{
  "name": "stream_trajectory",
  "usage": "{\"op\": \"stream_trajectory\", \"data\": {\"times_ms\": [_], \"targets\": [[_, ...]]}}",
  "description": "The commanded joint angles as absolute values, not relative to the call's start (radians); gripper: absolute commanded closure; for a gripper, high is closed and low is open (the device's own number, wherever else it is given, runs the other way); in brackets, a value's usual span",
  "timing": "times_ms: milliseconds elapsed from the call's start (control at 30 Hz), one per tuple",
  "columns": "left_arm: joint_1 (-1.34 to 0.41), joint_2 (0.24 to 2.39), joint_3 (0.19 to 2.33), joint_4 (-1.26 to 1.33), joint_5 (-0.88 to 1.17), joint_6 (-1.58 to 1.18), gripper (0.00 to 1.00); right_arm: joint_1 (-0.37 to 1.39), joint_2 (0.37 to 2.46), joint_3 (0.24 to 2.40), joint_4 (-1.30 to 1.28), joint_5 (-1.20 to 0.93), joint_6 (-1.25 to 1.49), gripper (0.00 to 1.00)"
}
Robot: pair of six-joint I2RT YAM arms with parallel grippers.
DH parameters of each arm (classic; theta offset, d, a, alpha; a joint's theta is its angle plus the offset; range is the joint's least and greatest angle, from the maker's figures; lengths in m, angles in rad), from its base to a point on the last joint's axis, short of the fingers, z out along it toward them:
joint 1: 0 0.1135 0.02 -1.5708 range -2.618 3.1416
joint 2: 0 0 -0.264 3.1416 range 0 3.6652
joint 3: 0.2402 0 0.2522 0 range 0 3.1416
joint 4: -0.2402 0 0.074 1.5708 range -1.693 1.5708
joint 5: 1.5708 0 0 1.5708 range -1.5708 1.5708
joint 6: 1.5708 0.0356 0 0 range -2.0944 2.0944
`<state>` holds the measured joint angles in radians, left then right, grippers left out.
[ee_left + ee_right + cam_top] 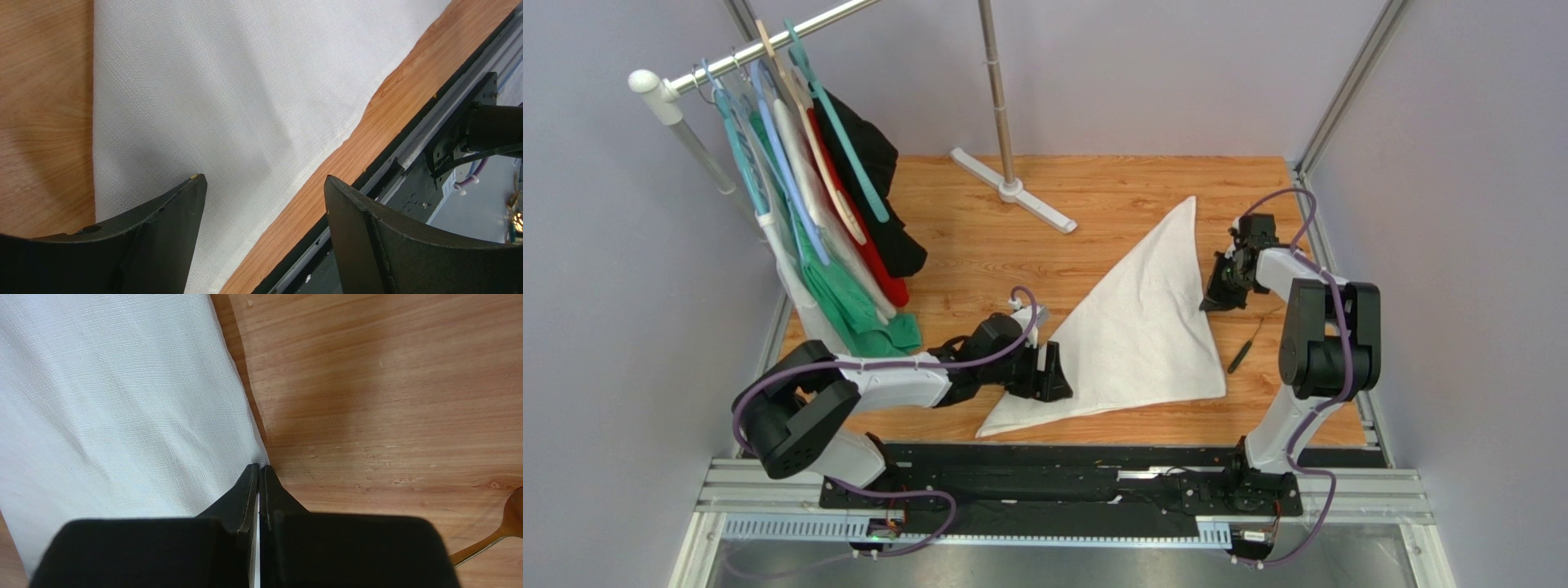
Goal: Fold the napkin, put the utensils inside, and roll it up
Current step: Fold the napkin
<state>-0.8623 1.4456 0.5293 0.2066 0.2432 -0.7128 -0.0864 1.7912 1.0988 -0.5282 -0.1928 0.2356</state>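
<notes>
Top external view: I have the napkin lying mid-table as a flat white triangle, one tip toward 12 o'clock and the other two corners at about 5 and 7 o'clock. The left gripper sits at the cloth's 8 o'clock edge. On its wrist camera I see both fingers spread wide with only flat cloth and a strip of bare wood below them; nothing is held. The right gripper is at the napkin's 3 o'clock edge. Its wrist camera shows the fingers pressed together right at the hem, with a thin sliver of white between them, so I read it as pinched shut on the napkin's edge. The utensil lies on the bare wood at about 4 o'clock from the cloth's middle, near that edge but not touching it, and close beside the right arm. Hangers with garments hang over the table's 10 o'clock corner.
</notes>
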Motion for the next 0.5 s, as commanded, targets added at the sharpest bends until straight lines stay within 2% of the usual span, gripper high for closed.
{"op": "stream_trajectory", "data": {"times_ms": [0,467], "targets": [[-0.867,1.463,0.488,0.146,0.236,-0.721,0.19,-0.081,1.827,1.134,-0.514,-0.152,0.221,1.00],[-0.867,1.445,0.436,0.127,0.221,-0.723,0.19,-0.081,1.853,1.175,-0.511,-0.098,0.213,1.00]]}}
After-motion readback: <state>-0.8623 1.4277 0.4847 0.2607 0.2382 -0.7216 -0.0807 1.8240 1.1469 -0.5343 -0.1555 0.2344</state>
